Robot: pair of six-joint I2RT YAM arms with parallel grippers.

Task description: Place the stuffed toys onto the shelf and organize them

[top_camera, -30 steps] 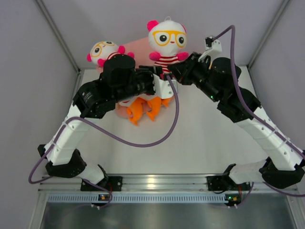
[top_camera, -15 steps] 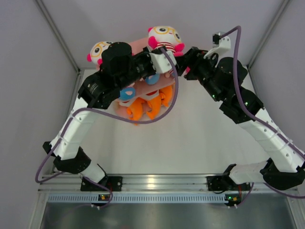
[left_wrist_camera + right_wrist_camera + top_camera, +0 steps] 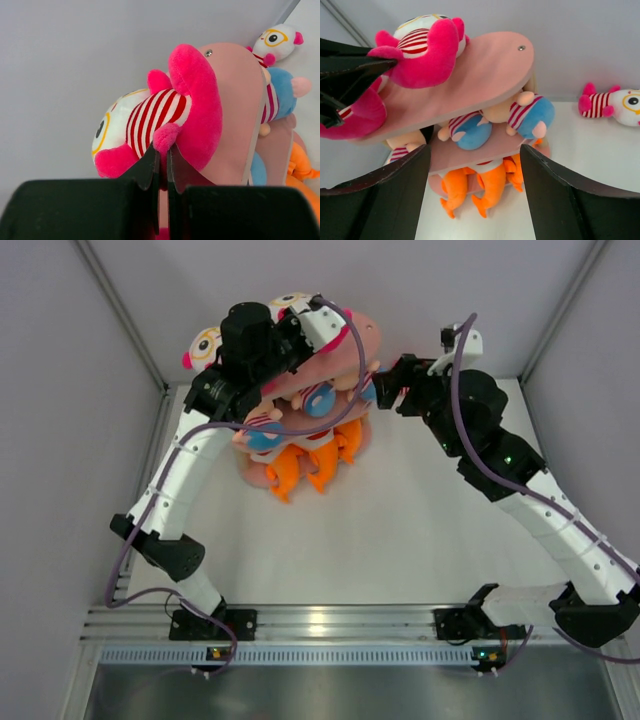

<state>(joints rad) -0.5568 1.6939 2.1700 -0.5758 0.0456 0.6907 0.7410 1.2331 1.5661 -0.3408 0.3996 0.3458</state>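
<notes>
The pink shelf stands at the back of the table. A white-headed goggled doll with a striped body lies on its top board. My left gripper is shut on one of that doll's pink limbs. My right gripper stands open a little to the right of the shelf, facing it, with nothing between its fingers. Three peach dolls in blue pants lie on the middle board. Orange fish sit on the bottom board. A second goggled doll lies on the table by the back wall.
White walls close in the table at the back and on both sides. The second goggled doll is to the right of the shelf, mostly behind my right gripper. Cables hang from both arms.
The right gripper has opened, let go of the goggled doll and drawn back. The left gripper has shut on the doll's limb and carried it back onto the shelf's top board.
</notes>
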